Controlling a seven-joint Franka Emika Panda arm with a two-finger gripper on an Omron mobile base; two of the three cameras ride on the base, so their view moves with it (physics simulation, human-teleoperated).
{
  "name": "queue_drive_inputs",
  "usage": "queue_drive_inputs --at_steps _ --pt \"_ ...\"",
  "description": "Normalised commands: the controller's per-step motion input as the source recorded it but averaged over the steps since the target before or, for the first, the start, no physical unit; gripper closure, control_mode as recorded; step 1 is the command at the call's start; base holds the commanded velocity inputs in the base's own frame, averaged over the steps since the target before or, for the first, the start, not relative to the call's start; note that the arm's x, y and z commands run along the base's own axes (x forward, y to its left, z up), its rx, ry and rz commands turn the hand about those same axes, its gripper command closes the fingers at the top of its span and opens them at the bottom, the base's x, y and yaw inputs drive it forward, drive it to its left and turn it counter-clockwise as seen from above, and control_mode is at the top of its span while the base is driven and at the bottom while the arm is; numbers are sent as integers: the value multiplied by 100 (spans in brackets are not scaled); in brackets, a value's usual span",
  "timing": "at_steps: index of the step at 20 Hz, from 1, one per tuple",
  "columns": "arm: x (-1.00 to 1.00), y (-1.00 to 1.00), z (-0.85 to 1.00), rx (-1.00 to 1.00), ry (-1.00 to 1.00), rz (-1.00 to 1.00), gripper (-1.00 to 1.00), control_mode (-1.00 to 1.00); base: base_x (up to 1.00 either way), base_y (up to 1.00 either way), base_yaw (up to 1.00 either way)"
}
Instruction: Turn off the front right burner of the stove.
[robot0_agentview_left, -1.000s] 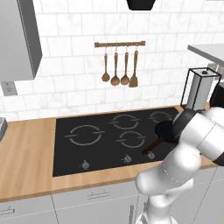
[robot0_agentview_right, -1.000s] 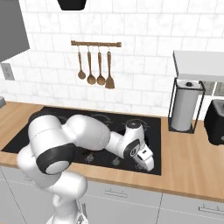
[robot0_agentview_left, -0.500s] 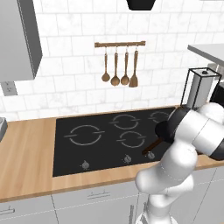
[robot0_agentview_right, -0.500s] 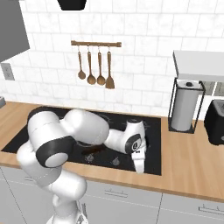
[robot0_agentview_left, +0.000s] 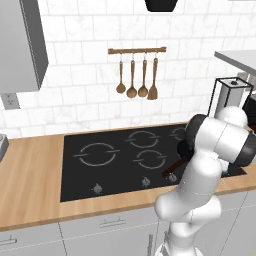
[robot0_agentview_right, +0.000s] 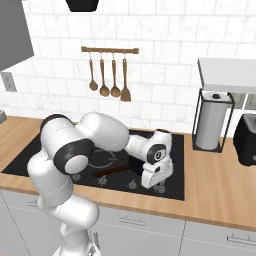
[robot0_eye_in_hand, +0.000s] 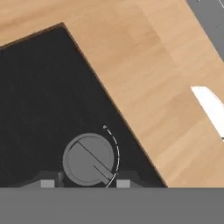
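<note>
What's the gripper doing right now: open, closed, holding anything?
Gripper: open, one fingertip on each side of the round grey knob at the stove's corner, not visibly clamped on it.

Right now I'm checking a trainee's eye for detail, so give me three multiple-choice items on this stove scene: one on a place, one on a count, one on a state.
1. Where on the stove is the knob that the gripper faces?
A. by a corner, next to the wooden counter
B. in the middle of the glass
C. beside the back wall

2. How many wooden utensils hang on the rail?
A. two
B. four
C. six

3. How do the jaws stand at the knob?
A. shut beside it
B. apart, one fingertip on each side of its lower edge
C. raised far above it

Answers: 1 A, the hand view shows the glass corner and counter right by the knob. 2 B, the left base view shows four on the rail. 3 B, the hand view shows a tip at either side of the knob.
</note>
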Motion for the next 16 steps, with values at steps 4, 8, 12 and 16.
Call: queue_drive_inputs --at_steps 4,8,12,16 --pt "0 0 0 0 1 -100 100 -100 0 0 0" --pt "0 0 0 0 0 -100 100 -100 0 0 0" --pt "0 0 -2 0 0 -100 100 -100 0 0 0" --pt "0 0 -3 0 0 -100 100 -100 0 0 0"
